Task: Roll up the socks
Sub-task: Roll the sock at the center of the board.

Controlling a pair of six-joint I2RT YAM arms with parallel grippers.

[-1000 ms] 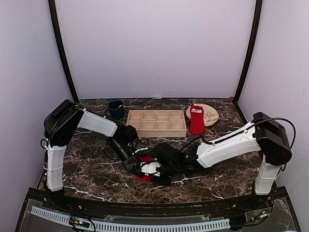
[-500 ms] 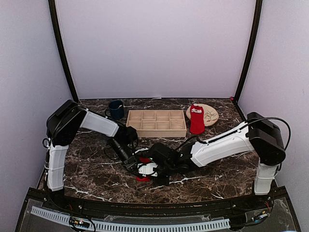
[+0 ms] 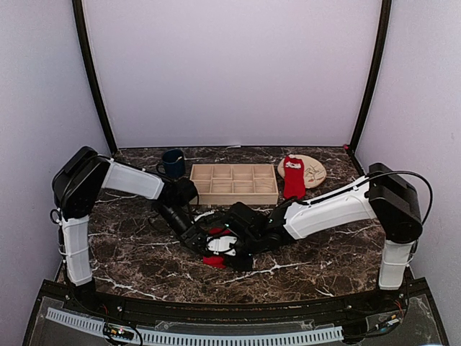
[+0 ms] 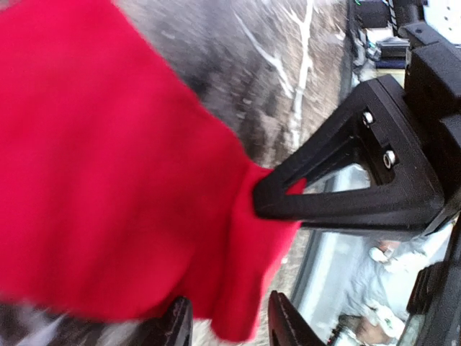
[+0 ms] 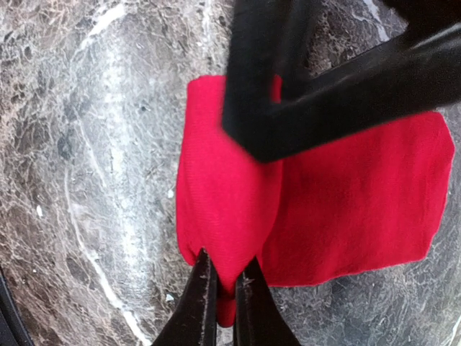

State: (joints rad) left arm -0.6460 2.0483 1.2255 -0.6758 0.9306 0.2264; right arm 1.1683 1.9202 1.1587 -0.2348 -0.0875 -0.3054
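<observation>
One red sock (image 3: 214, 261) lies partly folded on the marble at the table's middle, between both grippers. In the right wrist view my right gripper (image 5: 225, 299) is shut on a fold of this sock (image 5: 223, 187) at its edge. My left gripper (image 4: 229, 324) stands open, its two fingers on either side of a hanging fold of the sock (image 4: 108, 166) without clamping it. From above, the left gripper (image 3: 204, 244) and the right gripper (image 3: 225, 249) almost touch over the sock. A second red sock (image 3: 293, 176) lies flat at the back right, partly on the plate.
A wooden compartment tray (image 3: 234, 197) stands behind the grippers. A dark blue mug (image 3: 173, 163) sits at the back left and a round tan plate (image 3: 315, 171) at the back right. Both forearms cross the table's middle.
My left gripper has opened and let go of the sock. My right gripper has closed on the sock's fold. The left arm's elbow has swung to the left.
</observation>
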